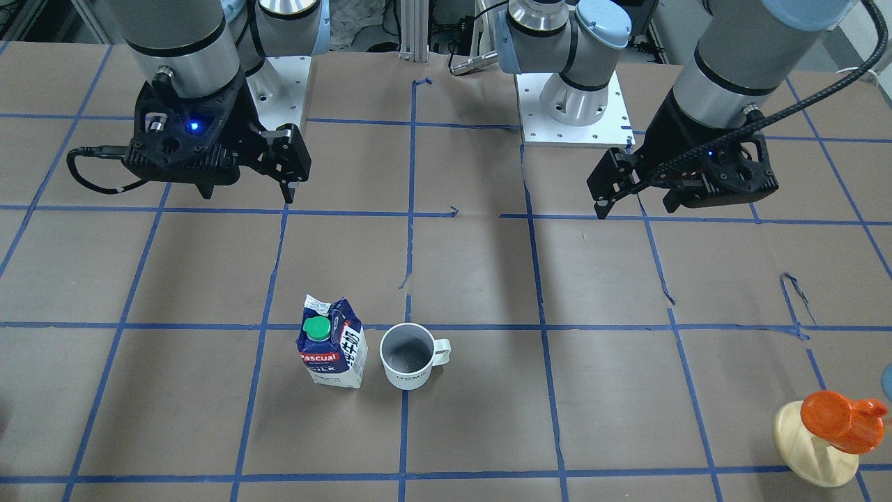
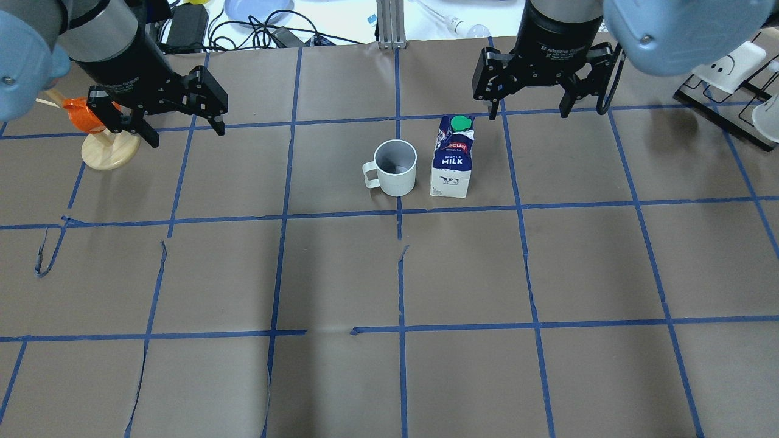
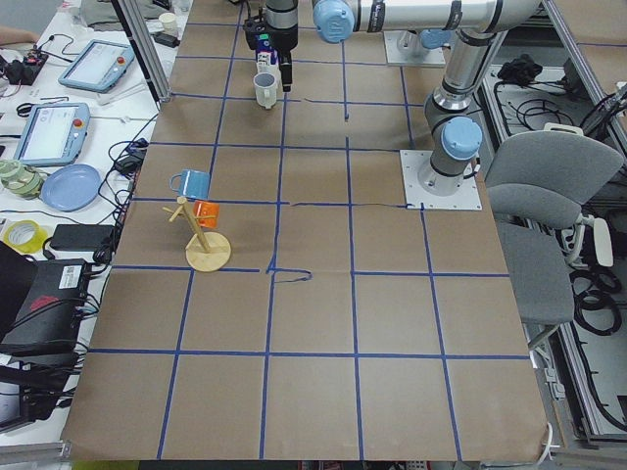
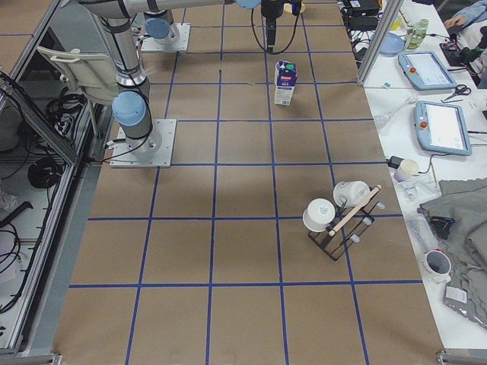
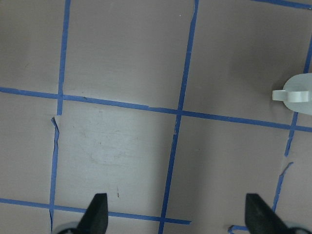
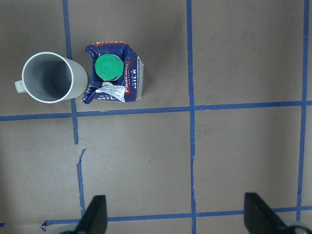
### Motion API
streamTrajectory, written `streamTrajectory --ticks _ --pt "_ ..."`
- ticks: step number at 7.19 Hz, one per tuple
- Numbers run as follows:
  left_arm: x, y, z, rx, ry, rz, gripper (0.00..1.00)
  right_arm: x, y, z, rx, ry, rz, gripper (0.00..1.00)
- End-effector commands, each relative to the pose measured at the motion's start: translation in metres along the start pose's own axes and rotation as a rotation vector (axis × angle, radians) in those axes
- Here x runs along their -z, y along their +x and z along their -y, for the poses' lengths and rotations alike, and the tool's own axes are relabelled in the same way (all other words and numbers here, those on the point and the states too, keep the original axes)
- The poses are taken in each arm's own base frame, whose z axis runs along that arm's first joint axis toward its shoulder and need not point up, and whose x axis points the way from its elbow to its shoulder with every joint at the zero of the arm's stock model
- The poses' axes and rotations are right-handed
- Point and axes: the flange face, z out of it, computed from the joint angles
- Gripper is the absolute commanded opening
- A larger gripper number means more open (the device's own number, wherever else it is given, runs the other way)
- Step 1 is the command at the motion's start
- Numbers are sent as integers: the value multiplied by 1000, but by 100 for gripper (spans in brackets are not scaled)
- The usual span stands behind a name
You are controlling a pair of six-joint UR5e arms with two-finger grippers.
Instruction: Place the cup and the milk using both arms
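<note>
The white cup [image 2: 397, 168] stands upright at the table's far middle, its handle toward my left side. The milk carton [image 2: 452, 159] stands upright close beside it on the right, apart from it. Both show in the front view, cup [image 1: 408, 357] and milk [image 1: 333, 343]. My left gripper [image 2: 185, 135] is open and empty, held high well to the left of the cup. Its wrist view shows the cup's handle [image 5: 295, 93] and part of its body. My right gripper [image 2: 526, 112] is open and empty, above and right of the milk [image 6: 113, 73] and the cup [image 6: 48, 78].
An orange cup on a pale wooden stand [image 2: 103, 140] is at the far left, under my left arm. A black rack with white cups [image 2: 724, 79] stands at the far right. The arm bases [image 1: 575, 104] are at the robot's side of the brown, blue-taped table.
</note>
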Motion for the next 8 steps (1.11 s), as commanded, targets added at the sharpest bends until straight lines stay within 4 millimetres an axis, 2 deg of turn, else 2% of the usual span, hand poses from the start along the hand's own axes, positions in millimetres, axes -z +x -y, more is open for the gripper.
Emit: streamTrajectory --ticks 1,8 --pt "1 0 0 6 1 -7 100 0 0 0 1 0 0 100" --pt "6 1 -6 -4 10 -9 100 1 3 1 -4 0 -2 100"
